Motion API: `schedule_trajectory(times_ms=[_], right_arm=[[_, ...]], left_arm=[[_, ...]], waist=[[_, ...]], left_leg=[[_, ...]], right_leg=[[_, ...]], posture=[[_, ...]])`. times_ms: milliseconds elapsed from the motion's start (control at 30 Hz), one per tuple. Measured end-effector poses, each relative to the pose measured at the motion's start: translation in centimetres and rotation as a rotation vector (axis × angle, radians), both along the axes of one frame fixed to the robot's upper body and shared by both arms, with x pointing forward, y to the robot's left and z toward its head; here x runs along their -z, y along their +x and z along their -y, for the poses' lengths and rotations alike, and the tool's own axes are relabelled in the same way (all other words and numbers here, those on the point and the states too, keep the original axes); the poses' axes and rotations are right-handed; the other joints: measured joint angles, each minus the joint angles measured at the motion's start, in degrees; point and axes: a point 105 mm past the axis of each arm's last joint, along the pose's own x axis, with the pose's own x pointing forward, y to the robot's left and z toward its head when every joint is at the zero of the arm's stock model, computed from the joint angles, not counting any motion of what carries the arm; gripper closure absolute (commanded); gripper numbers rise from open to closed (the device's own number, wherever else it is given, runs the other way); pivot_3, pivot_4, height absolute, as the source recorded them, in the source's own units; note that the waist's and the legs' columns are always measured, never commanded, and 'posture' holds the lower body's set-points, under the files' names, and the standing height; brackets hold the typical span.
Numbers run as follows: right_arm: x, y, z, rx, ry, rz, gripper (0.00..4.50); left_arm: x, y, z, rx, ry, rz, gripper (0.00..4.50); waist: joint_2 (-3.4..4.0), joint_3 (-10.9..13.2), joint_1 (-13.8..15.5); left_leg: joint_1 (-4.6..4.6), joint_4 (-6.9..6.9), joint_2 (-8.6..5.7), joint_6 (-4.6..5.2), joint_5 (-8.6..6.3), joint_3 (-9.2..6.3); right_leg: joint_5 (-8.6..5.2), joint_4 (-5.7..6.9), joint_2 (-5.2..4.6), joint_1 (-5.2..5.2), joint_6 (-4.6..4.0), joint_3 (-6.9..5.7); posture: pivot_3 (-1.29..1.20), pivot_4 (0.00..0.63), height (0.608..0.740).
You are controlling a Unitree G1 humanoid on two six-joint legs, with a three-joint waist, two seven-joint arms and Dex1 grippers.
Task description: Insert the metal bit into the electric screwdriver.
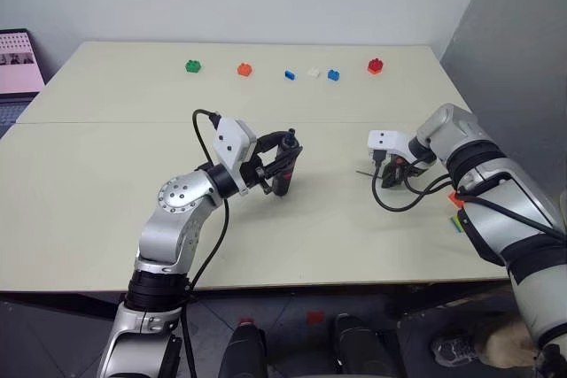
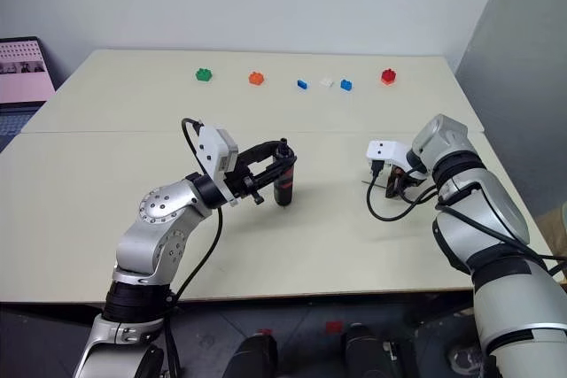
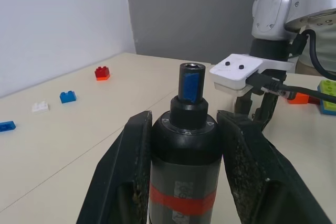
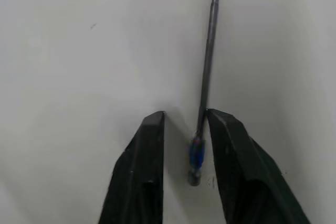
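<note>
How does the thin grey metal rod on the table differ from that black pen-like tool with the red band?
The thin grey metal rod is needle-slim and lies flat on the table; the black tool with the red band is far thicker and stands upright. The rod lies between the right gripper fingers, not yet clamped; the tool is clamped in the left gripper. Both carry a blue mark near one end.

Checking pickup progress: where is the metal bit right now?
The bit lies flat on the table at the robot's right, its blue-marked end between the right gripper's fingers, away from the screwdriver.

Black electric screwdriver, red band.
</note>
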Motion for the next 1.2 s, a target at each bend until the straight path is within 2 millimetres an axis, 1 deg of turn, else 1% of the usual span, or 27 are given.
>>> schedule_trajectory(times_ms=[33,67,367,433,500,567,633,667,733,800,933,967,1067,1100,1200], right_arm=[[0.0,0.0,0.0,0.002,0.004,0.000,4.33],[0.0,0.0,-0.1,0.003,0.004,0.001,4.48],[0.0,0.1,0.0,0.030,0.019,0.006,4.50],[-0.3,0.2,-0.3,0.041,0.067,0.009,4.50],[-1.0,0.3,-1.0,0.060,0.176,0.020,4.50],[-2.3,0.7,-2.1,0.063,0.301,0.053,4.50],[-4.7,1.2,-3.2,0.046,0.440,0.124,4.50],[-5.2,1.3,-3.4,0.041,0.464,0.137,4.50],[-7.6,1.4,-3.9,0.018,0.595,0.226,4.50],[-8.8,1.0,-4.3,0.016,0.699,0.281,4.50],[-9.6,-0.8,-4.5,0.061,0.854,0.337,4.50],[-9.9,-1.4,-4.8,0.068,0.895,0.341,4.50],[-11.8,-3.0,-5.7,0.060,1.027,0.395,4.50],[-13.1,-4.0,-6.2,0.036,1.126,0.436,4.50],[-14.6,-5.6,-7.1,0.005,1.258,0.439,4.50]], left_arm=[[0.0,0.0,0.0,-0.001,0.000,0.001,2.92],[0.0,0.0,0.0,-0.002,-0.001,0.001,2.92],[0.0,0.0,0.0,-0.008,-0.003,0.002,2.92],[0.0,0.0,-0.1,-0.012,-0.006,0.000,2.92],[-0.1,0.1,-0.2,-0.019,-0.014,-0.002,2.92],[-0.2,0.3,-0.3,-0.037,-0.032,-0.004,2.92],[-0.3,0.4,-0.4,-0.058,-0.053,-0.007,2.92],[-0.3,0.5,-0.4,-0.061,-0.056,-0.008,2.92],[-0.4,0.7,-0.3,-0.078,-0.090,-0.023,2.92],[-0.4,0.8,-0.1,-0.090,-0.112,-0.032,2.92],[-0.6,0.4,0.7,-0.049,-0.173,-0.082,2.92],[-0.6,0.1,1.0,-0.026,-0.175,-0.088,2.92],[-0.9,-0.3,1.4,0.011,-0.177,-0.082,2.92],[-1.1,-0.5,1.5,0.027,-0.180,-0.071,2.92],[-1.4,-0.7,1.6,0.047,-0.180,-0.043,2.92]], waist=[[0.00,0.0,0.0],[0.00,0.0,-0.1],[0.01,0.0,-0.2],[0.01,0.0,-0.3],[0.02,0.0,-0.5],[0.05,0.0,-0.7],[0.14,0.1,-0.9],[0.14,0.1,-0.9],[0.16,0.1,-0.7],[0.15,0.1,-0.5],[0.18,0.1,-0.2],[0.21,0.2,-0.1],[0.23,0.2,-0.1],[0.22,0.2,-0.1],[0.23,0.2,-0.1]], left_leg=[[0.00,0.00,0.00,0.00,0.00,0.00],[0.00,0.00,0.00,0.00,0.00,0.00],[0.01,0.00,0.00,0.00,0.00,0.00],[0.01,-0.01,0.00,0.00,0.00,0.00],[0.01,-0.02,0.00,0.00,0.00,0.00],[0.01,-0.04,0.00,0.00,0.00,0.00],[-0.01,-0.05,0.00,0.00,0.00,0.00],[-0.01,-0.06,0.00,0.00,0.00,0.00],[-0.07,-0.06,-0.01,0.00,0.00,-0.07],[-0.13,-0.08,-0.02,0.00,-0.01,-0.09],[-0.45,-0.06,-0.02,0.00,-0.01,-0.15],[-0.52,-0.07,-0.03,0.00,0.00,-0.14],[-0.49,-0.10,-0.01,0.00,0.00,-0.13],[-0.48,-0.09,0.00,0.00,0.00,-0.16],[-0.47,-0.04,0.00,0.00,0.00,-0.15]], right_leg=[[0.00,0.00,0.00,0.00,0.00,0.00],[0.00,0.00,0.00,0.00,0.00,0.00],[0.00,-0.01,0.00,0.02,0.00,0.01],[0.00,-0.01,0.00,0.02,0.00,0.01],[0.01,-0.01,0.00,0.02,0.03,0.01],[0.12,-0.01,0.00,0.02,0.22,0.00],[0.13,-0.04,0.00,0.01,0.24,0.01],[0.13,-0.05,0.00,0.01,0.24,0.01],[0.11,-0.07,0.00,0.01,0.25,-0.04],[0.11,-0.11,0.00,-0.01,0.27,-0.05],[0.10,-0.09,-0.01,-0.28,0.29,-0.09],[0.11,-0.07,-0.01,-0.37,0.30,-0.07],[0.10,-0.02,0.01,-0.43,0.30,-0.07],[0.10,-0.01,0.04,-0.42,0.30,-0.10],[0.11,0.00,0.04,-0.40,0.30,-0.07]], posture=[[0.00,0.150,0.740],[0.00,0.150,0.740],[0.00,0.150,0.740],[0.00,0.150,0.740],[0.00,0.150,0.740],[0.00,0.150,0.740],[0.00,0.150,0.740],[0.00,0.150,0.740],[0.00,0.150,0.740],[0.00,0.150,0.740],[0.00,0.150,0.740],[0.00,0.150,0.740],[0.00,0.150,0.740],[0.00,0.150,0.740],[0.00,0.150,0.740]])
